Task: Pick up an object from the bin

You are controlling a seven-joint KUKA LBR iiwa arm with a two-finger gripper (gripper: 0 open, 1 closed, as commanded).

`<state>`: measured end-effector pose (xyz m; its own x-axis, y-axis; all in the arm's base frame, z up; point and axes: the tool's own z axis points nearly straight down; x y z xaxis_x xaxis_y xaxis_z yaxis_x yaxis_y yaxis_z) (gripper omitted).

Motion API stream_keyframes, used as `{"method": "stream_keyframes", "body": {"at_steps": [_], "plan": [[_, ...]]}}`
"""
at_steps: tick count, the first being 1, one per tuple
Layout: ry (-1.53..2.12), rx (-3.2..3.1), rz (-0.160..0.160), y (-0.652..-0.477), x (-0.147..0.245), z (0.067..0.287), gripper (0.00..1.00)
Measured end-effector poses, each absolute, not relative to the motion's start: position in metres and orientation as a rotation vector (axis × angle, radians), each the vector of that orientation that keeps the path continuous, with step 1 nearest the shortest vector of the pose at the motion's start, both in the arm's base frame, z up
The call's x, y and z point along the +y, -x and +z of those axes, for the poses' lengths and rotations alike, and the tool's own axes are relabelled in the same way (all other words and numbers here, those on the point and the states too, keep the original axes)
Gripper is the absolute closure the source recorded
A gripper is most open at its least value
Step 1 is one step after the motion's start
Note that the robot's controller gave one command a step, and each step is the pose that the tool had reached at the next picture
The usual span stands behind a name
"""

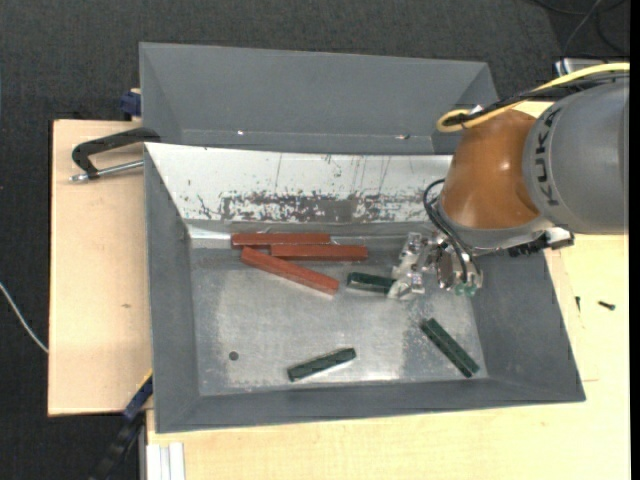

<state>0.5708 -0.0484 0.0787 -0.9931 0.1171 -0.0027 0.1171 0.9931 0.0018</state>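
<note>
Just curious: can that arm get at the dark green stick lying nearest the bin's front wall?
Probably yes. The dark green stick lies flat and alone on the bare floor of the bin, touching nothing. The arm hangs over the bin's right side, with open floor between them.

Grey arm [592, 158] with a glossy orange cover [488, 176] at its wrist

The arm's thick link is a smooth, matt grey cylinder; dark lettering [545, 160] runs along the rim where it meets the rounded, dome-shaped orange cover. A pale yellow cable [500, 111] arcs over the top of the cover, thin black cables [436, 210] loop beneath it, and the end effector [412, 282] is a small silvery metal assembly with green specks.
</note>
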Motion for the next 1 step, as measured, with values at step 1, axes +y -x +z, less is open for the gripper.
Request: {"method": "stream_keyframes", "body": {"at_steps": [1], "plan": [[-0.123,3.132,0.0,-0.5633,-0.0512,0.2224,1.0]]}}
